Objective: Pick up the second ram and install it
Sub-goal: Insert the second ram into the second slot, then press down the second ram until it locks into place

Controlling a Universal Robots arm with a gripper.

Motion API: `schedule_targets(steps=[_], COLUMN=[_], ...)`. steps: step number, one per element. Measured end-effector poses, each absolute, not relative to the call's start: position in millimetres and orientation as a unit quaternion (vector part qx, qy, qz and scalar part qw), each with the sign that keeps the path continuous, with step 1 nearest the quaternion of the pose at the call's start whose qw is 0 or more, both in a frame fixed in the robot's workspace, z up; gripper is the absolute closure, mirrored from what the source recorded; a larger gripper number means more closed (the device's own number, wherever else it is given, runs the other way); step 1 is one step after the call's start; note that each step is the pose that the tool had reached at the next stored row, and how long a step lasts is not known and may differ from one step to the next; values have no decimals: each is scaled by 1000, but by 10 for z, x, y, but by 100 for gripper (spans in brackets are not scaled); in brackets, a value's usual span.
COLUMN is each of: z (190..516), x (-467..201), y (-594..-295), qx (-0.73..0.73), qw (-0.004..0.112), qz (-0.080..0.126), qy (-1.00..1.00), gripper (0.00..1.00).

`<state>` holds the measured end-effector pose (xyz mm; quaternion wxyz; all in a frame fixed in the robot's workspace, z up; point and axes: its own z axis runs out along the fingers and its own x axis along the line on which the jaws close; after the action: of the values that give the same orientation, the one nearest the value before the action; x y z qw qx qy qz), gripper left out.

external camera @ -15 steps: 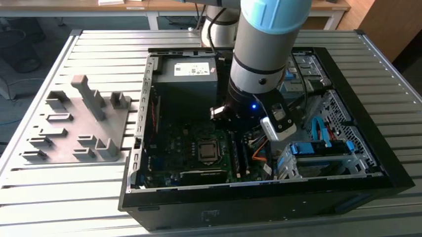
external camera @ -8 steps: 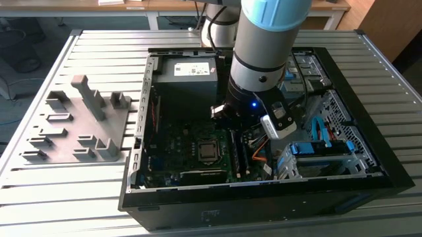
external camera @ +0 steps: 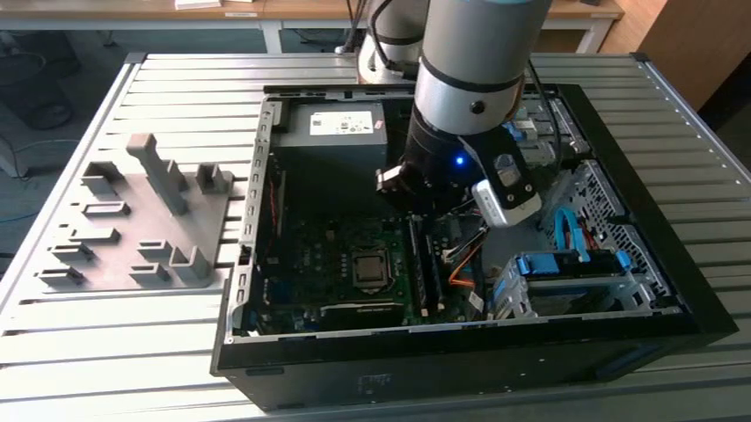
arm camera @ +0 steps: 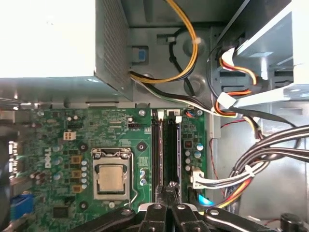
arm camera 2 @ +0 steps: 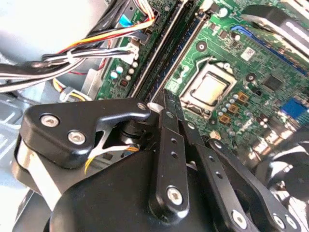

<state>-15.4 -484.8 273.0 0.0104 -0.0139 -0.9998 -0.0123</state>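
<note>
My gripper [arm camera: 170,189] is down inside the open computer case [external camera: 252,176], its fingers drawn together over the memory slots [arm camera: 157,154] beside the processor [arm camera: 112,180]. A thin dark strip, the second ram [arm camera: 170,150] seen edge-on, runs from the fingertips along the slot nearer the processor. In the second wrist view the gripper [arm camera 2: 158,102] meets the near end of that same strip [arm camera 2: 176,53]. Whether the ram is seated in the slot or just above it, I cannot tell. In the exterior view the gripper [external camera: 428,211] hangs low over the motherboard [external camera: 317,264].
A bundle of coloured cables [arm camera: 251,169] lies close beside the slots. The power supply [external camera: 340,123] fills the case's far end, and a drive cage with blue clips [external camera: 564,264] stands on the exterior view's right. A grey parts fixture [external camera: 141,220] sits on the slatted table to the left.
</note>
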Motion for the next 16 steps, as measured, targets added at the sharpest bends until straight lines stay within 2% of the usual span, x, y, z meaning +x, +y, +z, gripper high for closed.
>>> schedule_targets(steps=[16], z=[2788], x=[-154], y=[-4848], qx=[-14], qw=[10], qz=[-12], qy=[-1000], gripper=[90])
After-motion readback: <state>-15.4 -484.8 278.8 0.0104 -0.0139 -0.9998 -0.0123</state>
